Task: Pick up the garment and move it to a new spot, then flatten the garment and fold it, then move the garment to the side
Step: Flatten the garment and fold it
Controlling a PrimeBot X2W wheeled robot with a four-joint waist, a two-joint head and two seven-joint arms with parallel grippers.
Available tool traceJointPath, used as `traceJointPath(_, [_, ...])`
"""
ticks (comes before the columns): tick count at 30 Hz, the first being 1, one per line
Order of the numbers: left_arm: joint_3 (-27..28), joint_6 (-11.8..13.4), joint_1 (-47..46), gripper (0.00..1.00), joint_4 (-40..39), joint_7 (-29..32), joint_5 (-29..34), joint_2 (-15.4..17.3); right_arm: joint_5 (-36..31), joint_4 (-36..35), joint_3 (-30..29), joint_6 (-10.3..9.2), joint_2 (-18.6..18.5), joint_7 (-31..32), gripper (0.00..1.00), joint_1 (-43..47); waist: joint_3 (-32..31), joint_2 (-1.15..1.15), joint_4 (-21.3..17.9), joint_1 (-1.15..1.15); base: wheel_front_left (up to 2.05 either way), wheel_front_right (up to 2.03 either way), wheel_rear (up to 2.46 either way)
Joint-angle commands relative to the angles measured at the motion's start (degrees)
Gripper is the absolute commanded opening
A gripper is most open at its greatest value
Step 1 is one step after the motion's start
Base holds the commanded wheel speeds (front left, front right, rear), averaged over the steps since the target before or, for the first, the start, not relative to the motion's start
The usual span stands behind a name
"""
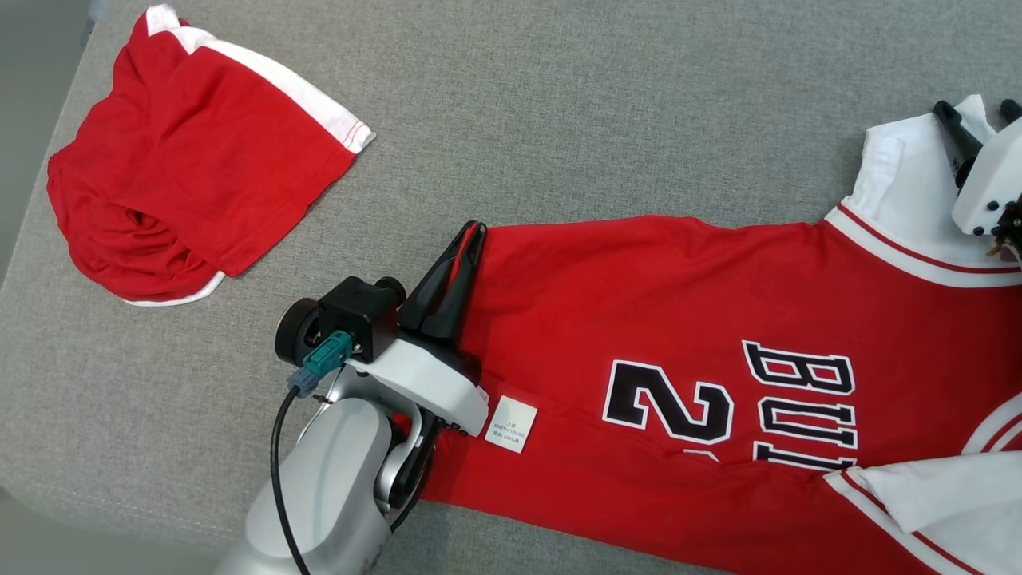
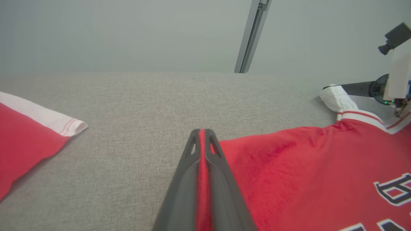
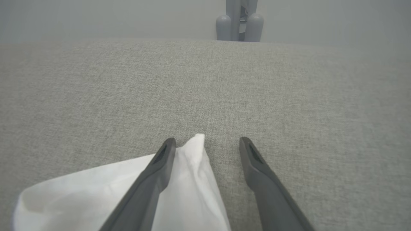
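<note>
— What is the largest thing there?
— A grey cloth-covered table (image 1: 559,120). Its left and near edges run out of the head view.

— And the garment?
— The red jersey (image 1: 639,303) lies spread on the table's right half, hem to the left and sleeves to the right. The right and bottom edges of the head view cut it off, so its far end cannot be seen. The black lettering begins "BU" and then runs under the lower white sleeve (image 1: 942,487), which is folded over the chest. One "2" is whole, and the digit beside it is mostly covered.

— Anything else on the table?
— Red shorts (image 1: 184,176) with white stripes, crumpled at the far left, well apart from the jersey. Their inner folds are hidden.

— The grippers?
— The left gripper (image 1: 473,231) is pinched tight on the jersey's hem corner. In the left wrist view a red strip of cloth runs between its fingers (image 2: 183,192). The right gripper (image 1: 978,108) is spread wide above the upper white sleeve (image 1: 910,172), gripping nothing. In the right wrist view one finger crosses that sleeve and the other is over bare table. Its body is cut by the frame edge.

— The smallest thing?
— A white label (image 1: 511,425) on the jersey, beside the left wrist. Its print is too small to read.
</note>
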Motion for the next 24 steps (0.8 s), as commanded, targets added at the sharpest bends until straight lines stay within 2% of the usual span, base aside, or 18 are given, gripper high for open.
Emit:
traceJointPath(1, [0.0,0.3,-0.9,0.00,0.3,-0.3,-0.2,0.2,0.8,0.8,1.3,-0.02,-0.5,-0.3,0.00,-0.8,0.0,0.00,0.0,-0.01,0.00,0.00,0.00])
traceJointPath(8, [0.9,0.7,-1.3,0.00,1.6,-0.3,-0.4,0.2,4.1,0.7,5.3,-0.02,-0.9,-5.4,0.00,-0.6,-0.6,0.00,-0.7,-0.01,0.00,0.00,0.00])
traceJointPath(15, [3.5,0.5,-0.9,0.00,3.8,-0.3,-0.2,0.6,6.8,-3.5,10.4,-0.03,-2.3,-14.9,0.00,2.2,-2.5,0.00,-3.1,-0.01,0.00,0.00,0.00])
traceJointPath(19, [5.3,0.0,-1.5,0.00,5.8,-0.3,0.6,1.9,9.7,-7.0,12.1,-0.02,-3.0,-21.2,0.00,4.8,-4.4,0.00,-5.6,-0.01,0.00,0.00,0.00])
traceJointPath(20, [6.3,-0.1,-1.4,0.00,7.2,-0.3,1.2,2.8,11.7,-9.4,12.8,-0.02,-3.0,-23.4,0.00,6.8,-5.8,0.00,-7.4,-0.01,0.00,0.00,0.00])
traceJointPath(24, [7.6,-0.3,0.1,0.00,9.1,-0.3,1.6,4.2,14.8,-13.4,13.6,-0.02,-2.4,-24.5,0.00,11.9,-8.5,0.00,-10.2,-0.01,0.00,0.00,0.00])
